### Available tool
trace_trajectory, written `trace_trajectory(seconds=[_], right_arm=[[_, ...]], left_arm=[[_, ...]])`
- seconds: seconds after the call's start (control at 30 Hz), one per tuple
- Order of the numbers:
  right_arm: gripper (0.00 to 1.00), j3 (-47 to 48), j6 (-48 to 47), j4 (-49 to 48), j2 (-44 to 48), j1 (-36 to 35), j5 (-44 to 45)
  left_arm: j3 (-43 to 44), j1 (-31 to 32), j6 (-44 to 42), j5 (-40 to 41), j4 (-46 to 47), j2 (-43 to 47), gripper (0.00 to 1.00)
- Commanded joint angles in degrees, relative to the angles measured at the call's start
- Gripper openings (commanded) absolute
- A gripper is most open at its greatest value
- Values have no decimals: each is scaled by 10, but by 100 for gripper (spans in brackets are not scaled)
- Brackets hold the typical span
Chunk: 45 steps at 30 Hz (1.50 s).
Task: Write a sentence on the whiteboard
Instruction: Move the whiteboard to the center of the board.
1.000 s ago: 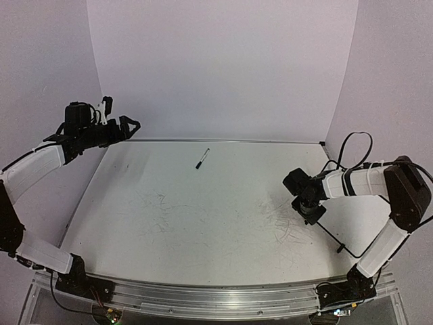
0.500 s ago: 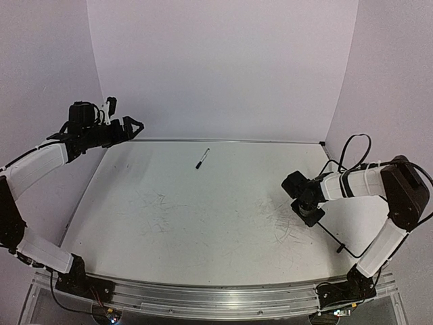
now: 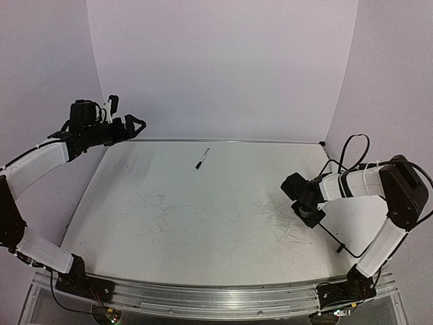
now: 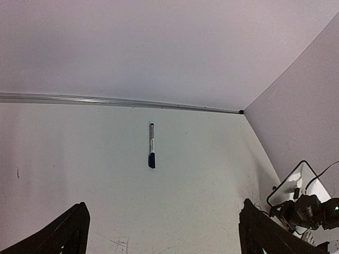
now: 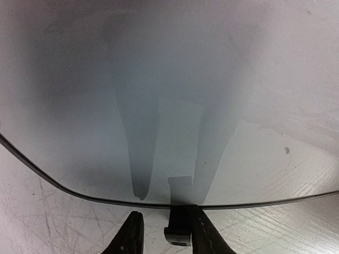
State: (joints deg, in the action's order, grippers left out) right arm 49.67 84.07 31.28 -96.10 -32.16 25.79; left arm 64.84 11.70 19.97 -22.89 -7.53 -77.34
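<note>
Reference is the marker (image 3: 202, 158). It is left lying on the tabletop (image 3: 203, 223) by the back rail and is held by nothing.

The whiteboard (image 3: 353, 222) is laid flat well to the right of the marker and nearer the arm bases, partly covered by the right arm. In the right wrist view its face is blank. No sentence is written, so the task is judged to be at setup.

The right gripper (image 5: 167, 222) is set low at the board edge on the marker side. Its jaws are narrowly apart, straddling a small black foot (image 5: 178, 228) on the frame. The foot is against one finger and a gap is seen at the other, so nothing is clamped. The foot is probably meant as a handle, so the board can be dragged or steadied for writing.

The left gripper (image 4: 164, 211) is held raised, well to the left of the marker, jaws wide apart and empty. It is aimed at the marker, presumably staged for pen pickup.

Risk: the foot is thin, so a pinch could slip or the board could pivot.
</note>
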Motion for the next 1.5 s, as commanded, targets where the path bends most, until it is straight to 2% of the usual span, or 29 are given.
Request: trace_trajectory(seconds=[0.0,0.1,0.53,0.97,1.33,1.47], right_arm=[[28,3,-11,-17,-34,-5,-4],[21,7,-13,-15,-38,-19,0],[1,27,-42,-20,-42,-64,3],[0,89,-146,-88,-79,-183,6],[0,255,-167,-112,-215,-338,-5],[0,325,-207,-86,-251,-365,17]], left_arm=[[32,5,2,-3,11,-3,99],[33,7,3,-2,11,-4,99],[30,15,6,6,11,3,99],[10,41,22,21,14,-28,99],[-3,42,39,47,14,-62,99],[-12,42,72,47,30,-61,99]])
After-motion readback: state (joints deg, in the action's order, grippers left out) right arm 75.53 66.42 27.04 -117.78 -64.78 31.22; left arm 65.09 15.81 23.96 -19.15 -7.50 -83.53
